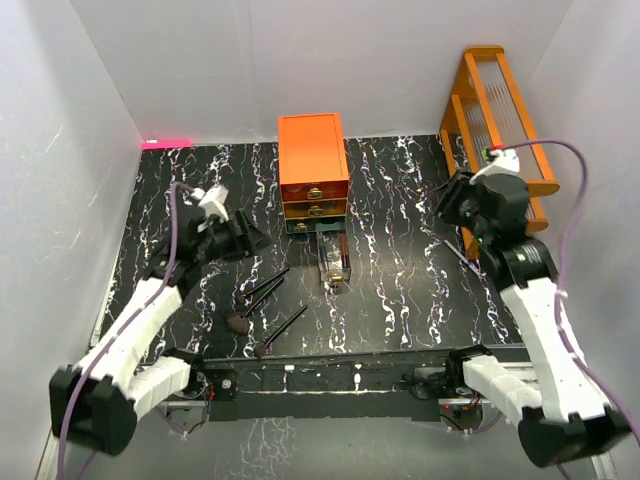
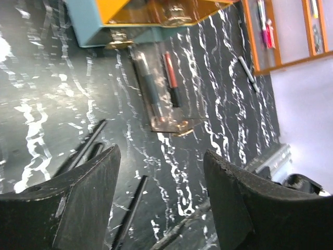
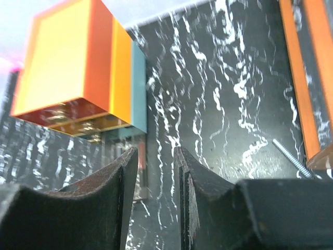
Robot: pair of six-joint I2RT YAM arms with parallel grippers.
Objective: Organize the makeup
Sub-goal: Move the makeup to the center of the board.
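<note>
Several slim black brushes point(image 1: 284, 328) on glossy marbled table point(image 1: 400, 290), left tool point(image 2: 161, 152) spread wide, right tool point(image 3: 156, 151) narrowly parted

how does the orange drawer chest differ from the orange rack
The drawer chest is a solid box at the back middle; the rack is an open shelved frame by the right wall. The chest has a clear drawer pulled out; the rack has none. Both are orange.

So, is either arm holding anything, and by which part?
Nothing held. Left gripper: jaws wide apart, empty. Right gripper: jaws narrowly apart, empty.
</note>
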